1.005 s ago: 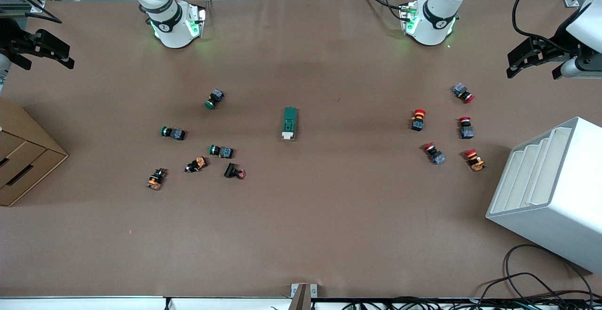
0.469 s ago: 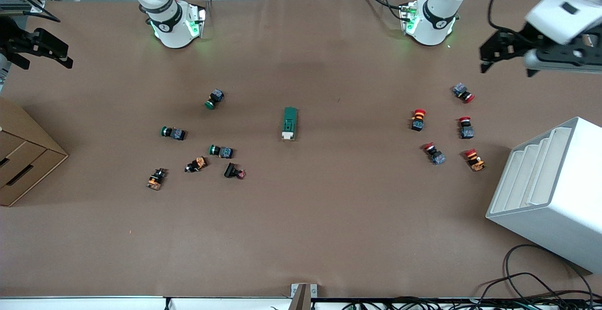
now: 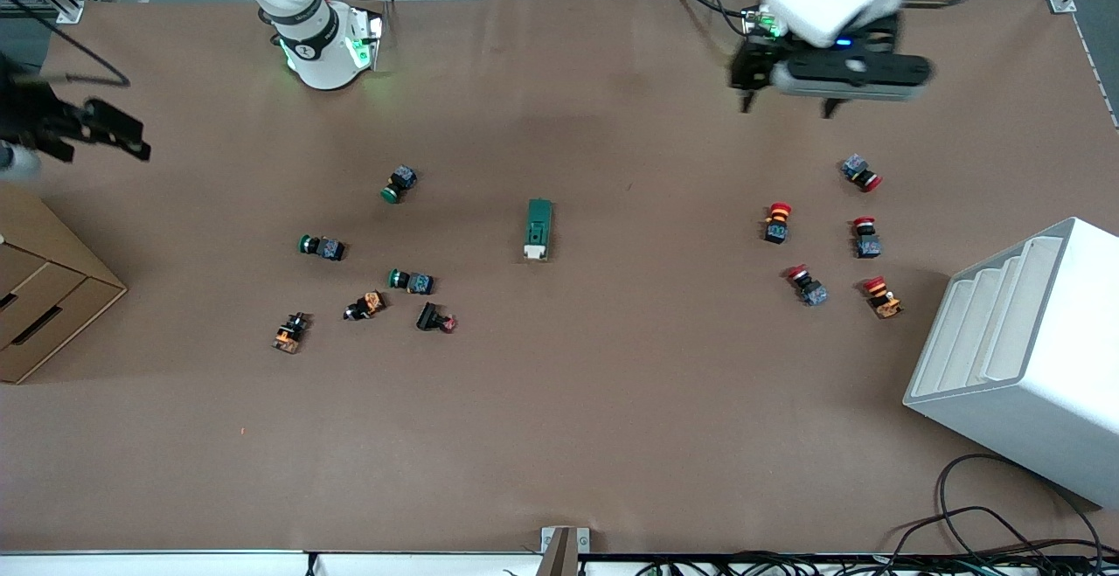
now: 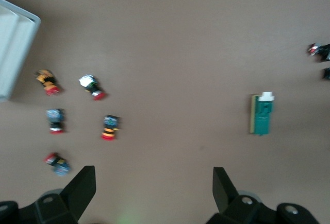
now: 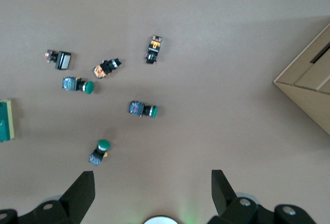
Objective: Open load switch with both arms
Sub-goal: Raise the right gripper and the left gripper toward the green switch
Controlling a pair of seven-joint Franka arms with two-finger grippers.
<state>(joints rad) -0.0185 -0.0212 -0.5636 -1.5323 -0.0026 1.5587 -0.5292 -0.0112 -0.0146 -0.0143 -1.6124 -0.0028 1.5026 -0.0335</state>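
The load switch [image 3: 538,229], a dark-green block with a white toggle at the end nearer the front camera, lies flat mid-table. It also shows in the left wrist view as the load switch [image 4: 262,113], and just at the frame edge in the right wrist view as the load switch [image 5: 5,121]. My left gripper [image 3: 785,106] hangs open over the table close to the left arm's base, holding nothing. Its fingers [image 4: 82,188] stand wide apart. My right gripper [image 3: 96,141] is open and empty over the table's edge at the right arm's end, well away from the switch.
Several green-capped and orange push-buttons [image 3: 411,281] lie toward the right arm's end. Several red-capped push-buttons [image 3: 778,221] lie toward the left arm's end. A cardboard drawer box [image 3: 44,296] and a white stepped rack [image 3: 1023,357] stand at the table's two ends.
The left gripper has swung in from the table's end to a spot over the table by its own base. The right gripper has shifted slightly. The switch has not moved.
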